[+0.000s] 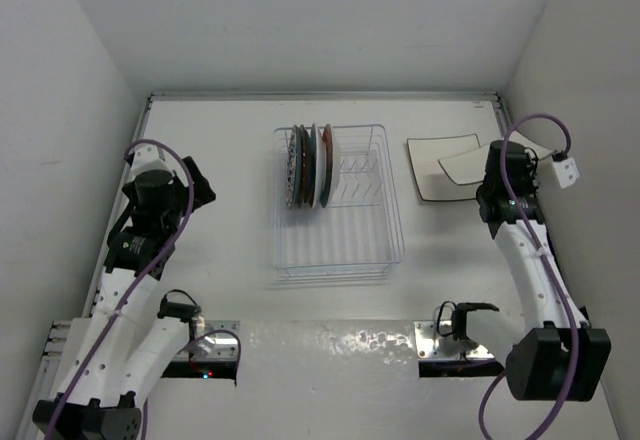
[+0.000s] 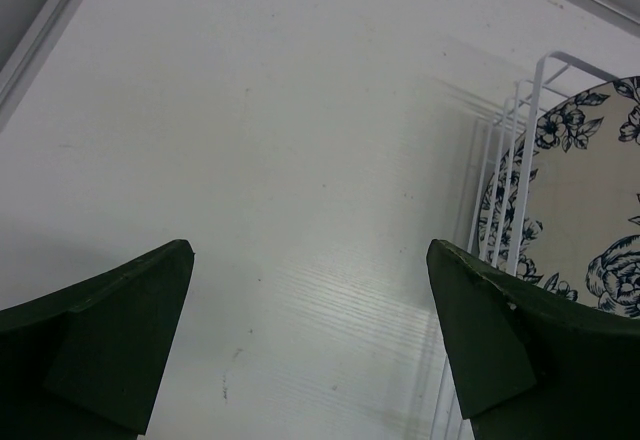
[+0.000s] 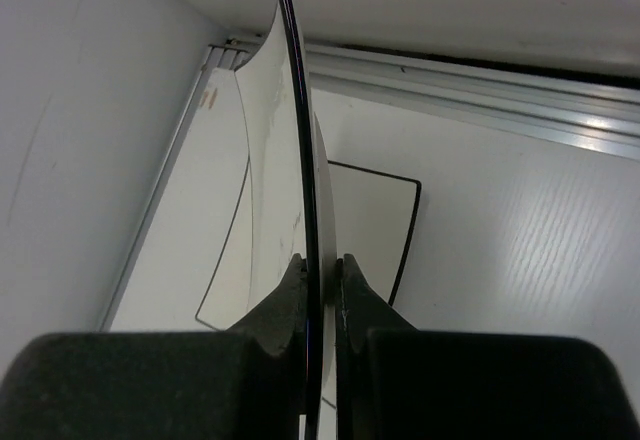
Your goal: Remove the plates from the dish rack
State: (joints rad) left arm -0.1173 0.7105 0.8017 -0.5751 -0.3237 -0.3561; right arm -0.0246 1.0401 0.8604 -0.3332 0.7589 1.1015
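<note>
On the right side of the table [image 1: 220,140], the right gripper [image 3: 320,270] is clamped tight on the dark rim of a square plate [image 3: 275,160]. It's holding that one over a second square plate [image 3: 370,220] that lies flat near the back edge, and I honestly can't tell if the two touch. Mid-table sits the rack [image 1: 338,205], with a bunch of plates [image 1: 308,165] standing upright, packed together at its back-left end. The left gripper [image 2: 308,250] hangs over bare table just left of the rack, jaws spread wide, nothing in them. Its camera catches the floral plate [image 2: 590,210] behind the wires.
</note>
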